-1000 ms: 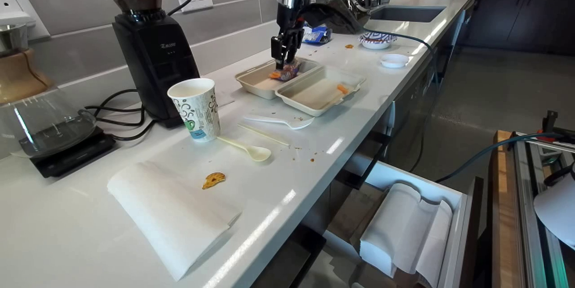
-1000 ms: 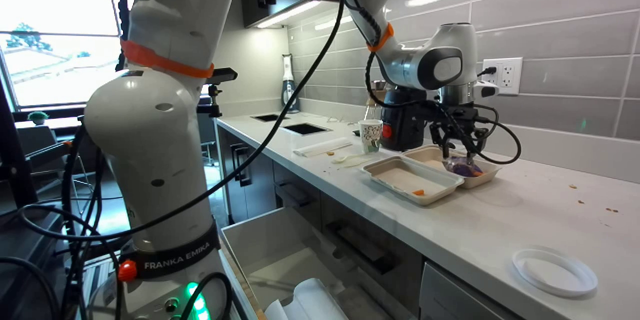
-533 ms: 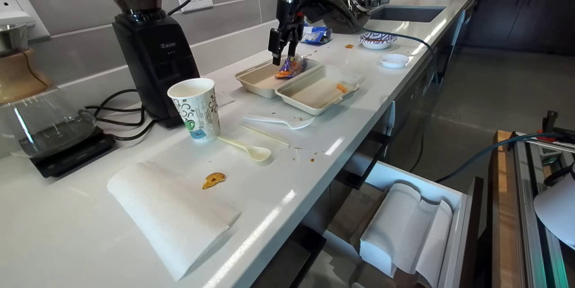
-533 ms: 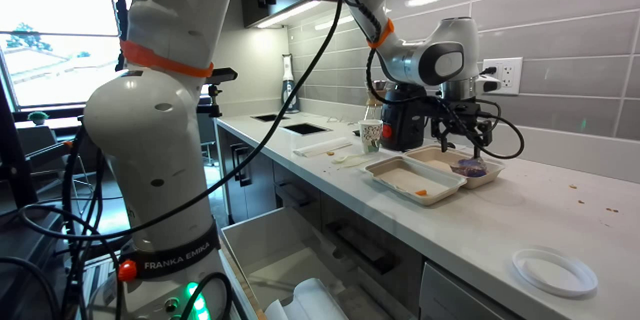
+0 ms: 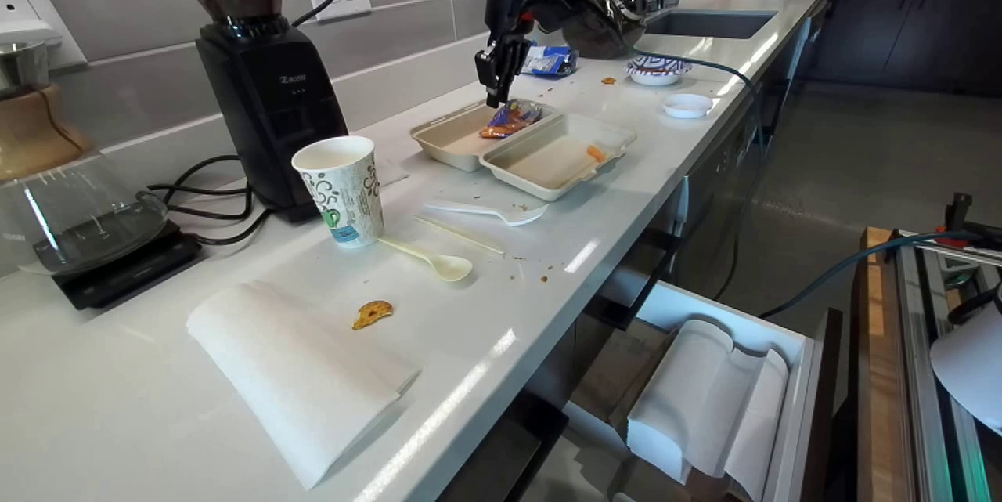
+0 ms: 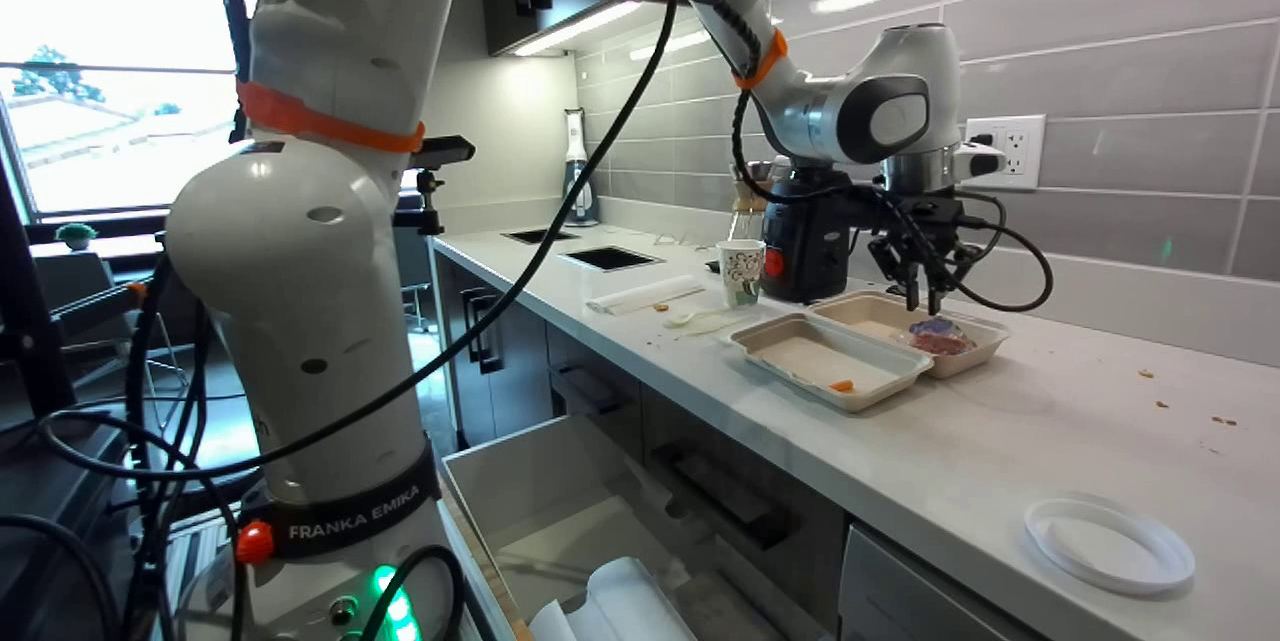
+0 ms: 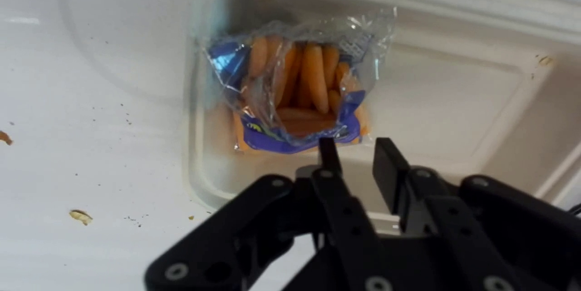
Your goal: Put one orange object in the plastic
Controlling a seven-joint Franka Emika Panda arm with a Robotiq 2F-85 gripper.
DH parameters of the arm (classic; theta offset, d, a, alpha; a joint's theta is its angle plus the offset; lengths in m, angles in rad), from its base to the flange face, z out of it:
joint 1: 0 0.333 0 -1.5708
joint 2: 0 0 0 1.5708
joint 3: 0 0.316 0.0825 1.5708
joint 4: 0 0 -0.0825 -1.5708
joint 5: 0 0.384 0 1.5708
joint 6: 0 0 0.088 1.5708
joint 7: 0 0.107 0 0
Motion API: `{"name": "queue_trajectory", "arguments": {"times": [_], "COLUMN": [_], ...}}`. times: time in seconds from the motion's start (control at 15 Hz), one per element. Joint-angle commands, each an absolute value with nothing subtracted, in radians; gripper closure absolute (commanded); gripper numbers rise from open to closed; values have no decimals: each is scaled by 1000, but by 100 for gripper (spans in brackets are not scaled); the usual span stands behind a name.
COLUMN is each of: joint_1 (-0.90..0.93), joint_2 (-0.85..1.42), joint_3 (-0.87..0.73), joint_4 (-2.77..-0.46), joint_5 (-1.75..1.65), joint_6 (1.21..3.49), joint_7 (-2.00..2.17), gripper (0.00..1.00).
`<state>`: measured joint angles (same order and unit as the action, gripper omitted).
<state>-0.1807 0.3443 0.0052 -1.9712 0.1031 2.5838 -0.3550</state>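
A small bright-orange piece (image 5: 596, 153) lies in the pale tray (image 5: 550, 190) nearer the counter's front edge; it also shows in an exterior view (image 6: 841, 386). A joined tray with a browner rim (image 6: 823, 302) stands behind, towards the wall. In it sits an open clear-and-purple bag (image 7: 268, 139) with several orange carrots (image 7: 315, 77). The bag shows in both exterior views (image 5: 510, 120) (image 6: 940, 339). My gripper (image 7: 355, 145) is above the back tray beside the bag, its fingers partly apart with nothing between them. It shows in both exterior views (image 5: 495, 102) (image 6: 922, 306).
A paper cup (image 5: 344, 193), a black grinder (image 5: 270, 102), a white spoon (image 5: 501, 212), a yellowish spoon (image 5: 438, 261) and a folded paper (image 5: 293, 377) stand or lie on the counter. A white lid (image 6: 1110, 551) lies near the edge. A drawer (image 6: 570, 481) is open below.
My gripper was down at the bag a second ago. It has risen off the bag, which now rests in the back tray. Its fingers opened wide, then came closer together.
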Motion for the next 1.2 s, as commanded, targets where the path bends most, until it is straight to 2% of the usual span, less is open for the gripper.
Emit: {"name": "queue_trajectory", "arguments": {"times": [0.0, 0.2, 0.27, 0.4, 0.93, 1.0, 1.13], "joint_1": [-186, -179, -177, -177, -170, -169, -169], "joint_2": [270, 221, 204, 171, 37, 19, -14], "joint_3": [1, -17, -23, -35, -83, -88, -97], "joint_4": [-2044, -2103, -2127, -2169, -2310, -2327, -2358], "joint_5": [104, 86, 82, 79, 60, 57, 54], "joint_6": [2567, 2575, 2581, 2587, 2564, 2565, 2562], "joint_7": [-360, -347, -346, -347, -317, -317, -316], "gripper": [100, 100, 74, 67, 5, 1, 0]}}
